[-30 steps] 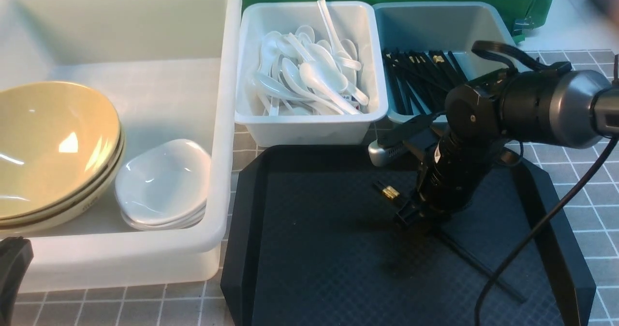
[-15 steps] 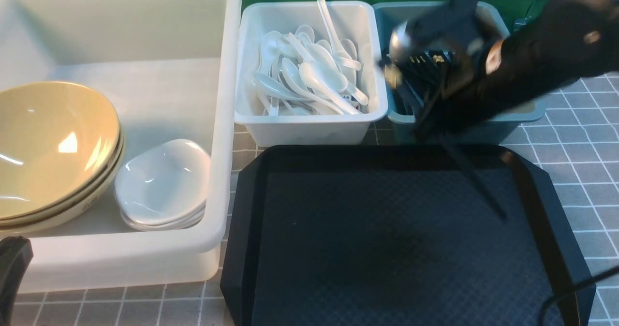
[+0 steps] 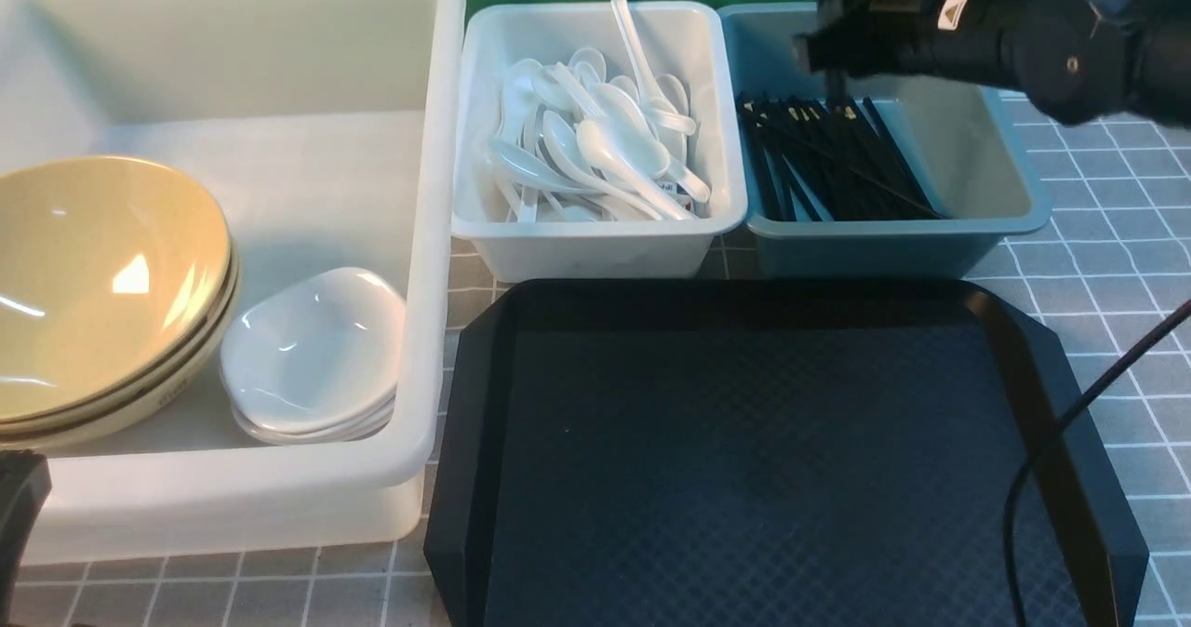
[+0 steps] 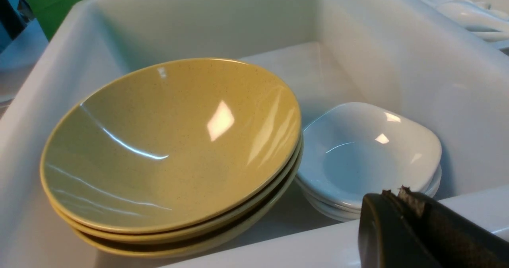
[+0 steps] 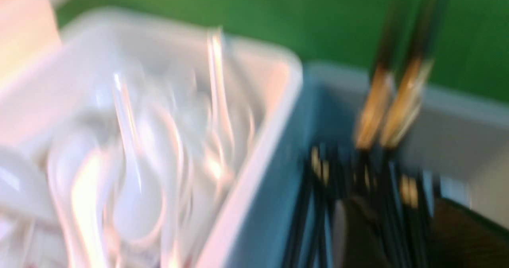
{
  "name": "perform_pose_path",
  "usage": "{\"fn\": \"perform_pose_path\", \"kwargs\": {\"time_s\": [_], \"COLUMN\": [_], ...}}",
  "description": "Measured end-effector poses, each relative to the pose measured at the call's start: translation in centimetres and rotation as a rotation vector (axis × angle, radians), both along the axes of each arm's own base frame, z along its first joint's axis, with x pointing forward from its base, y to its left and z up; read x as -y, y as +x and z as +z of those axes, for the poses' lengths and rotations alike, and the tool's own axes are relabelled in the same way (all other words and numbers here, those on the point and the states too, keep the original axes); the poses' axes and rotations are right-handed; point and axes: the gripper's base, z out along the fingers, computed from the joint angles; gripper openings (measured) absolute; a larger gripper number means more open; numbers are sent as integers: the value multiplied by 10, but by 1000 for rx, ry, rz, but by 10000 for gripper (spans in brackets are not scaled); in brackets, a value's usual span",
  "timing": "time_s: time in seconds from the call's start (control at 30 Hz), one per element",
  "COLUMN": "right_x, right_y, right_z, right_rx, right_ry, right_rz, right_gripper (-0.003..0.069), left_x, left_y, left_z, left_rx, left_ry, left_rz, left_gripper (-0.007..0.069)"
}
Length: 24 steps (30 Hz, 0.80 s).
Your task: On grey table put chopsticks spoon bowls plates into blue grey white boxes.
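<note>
At upper right of the front view, the right end effector [image 3: 831, 46] hovers over the teal-blue box [image 3: 986, 134]; its opening is too blurred to tell. Chopsticks [image 3: 828, 157] lie inside the box. The left end effector [image 4: 401, 196], closed and empty, sits at the white tub [image 3: 437, 236] holding bowls [image 3: 102, 273] and plates [image 3: 312, 353].

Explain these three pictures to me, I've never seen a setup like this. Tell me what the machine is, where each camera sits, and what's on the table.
This is a two-armed robot sorting tableware. The wide picture looks forward from between its arms; the other two come from cameras on each wrist. On the grey table sit a large white tub holding beige bowls and small white plates, a small white box of spoons, a blue box of black chopsticks, and a bare black tray. The right claw hovers over the blue box, with two chopsticks upright before its blurred camera. The left claw rests shut by the tub.
</note>
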Motion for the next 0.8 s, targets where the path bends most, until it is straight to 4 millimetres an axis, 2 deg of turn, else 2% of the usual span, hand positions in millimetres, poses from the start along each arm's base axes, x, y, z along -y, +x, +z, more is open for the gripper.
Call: {"fn": "perform_pose_path", "kwargs": {"time_s": [0.07,0.13,0.2,0.27,0.33,0.37,0.43,0.5,0.53,0.57,0.63,0.67,0.7,0.8], "right_x": [1,7,17,28,34,39,44,51,53,61,67,68,73,81], "right_y": [-4,-24,-59,-104,-135,-157,-185,-212,-220,-244,-264,-269,-285,-310], "right_z": [8,48,95,131,141,147,144,129,116,92,55,53,23,-11], "right_rx": [5,79,202,330,396,441,477,490,477,483,469,480,492,549], "right_ry": [1,-2,3,1,-1,3,5,8,6,4,-21,-21,-54,-108], "right_rz": [-2,5,16,34,49,59,72,83,86,91,104,105,120,139], "right_gripper": [348,334,268,191,126,95,51,35,33,32,32,32,32,32], "left_x": [0,0,0,0,0,0,0,0,0,0,0,0,0,0], "left_y": [0,0,0,0,0,0,0,0,0,0,0,0,0,0], "left_z": [0,0,0,0,0,0,0,0,0,0,0,0,0,0], "left_rx": [0,0,0,0,0,0,0,0,0,0,0,0,0,0], "left_ry": [0,-1,0,0,0,0,0,0,1,1,1,1,1,1], "left_rz": [0,0,0,0,0,0,0,0,1,1,1,1,1,1], "left_gripper": [-11,-11,-11,-11,-11,-11,-11,-11,-11,-11,-11,-11,-11,-11]}}
